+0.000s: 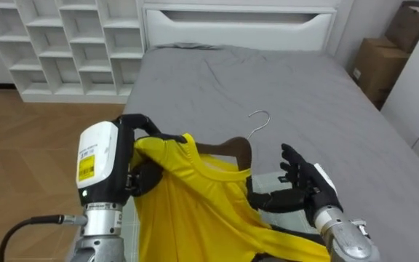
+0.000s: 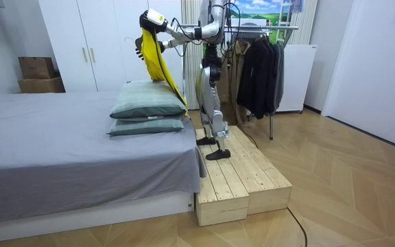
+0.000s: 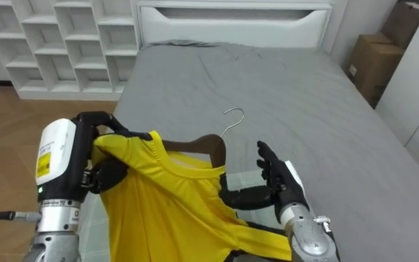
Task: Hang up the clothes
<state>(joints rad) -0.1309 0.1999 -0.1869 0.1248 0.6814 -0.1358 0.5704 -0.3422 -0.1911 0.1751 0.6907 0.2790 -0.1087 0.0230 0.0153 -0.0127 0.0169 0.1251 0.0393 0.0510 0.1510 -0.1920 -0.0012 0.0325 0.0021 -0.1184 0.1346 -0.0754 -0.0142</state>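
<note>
While the left hand (image 1: pixel 145 177) grips one shoulder of the yellow shirt (image 1: pixel 195 207), its hanger (image 1: pixel 233 149) spans left-to-right above the bed (image 1: pixel 289 80) (hook toward the headboard); the right hand (image 1: pixel 305 185) is spread, thumb at the cloth.

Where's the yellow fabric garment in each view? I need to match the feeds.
Left eye view: yellow fabric garment, bottom centre.
Right eye view: garment, bottom, left of centre.
Room view: garment, top, left of centre, held high.
Shared landmark: the grey bed, which lies beneath it in every view.
</note>
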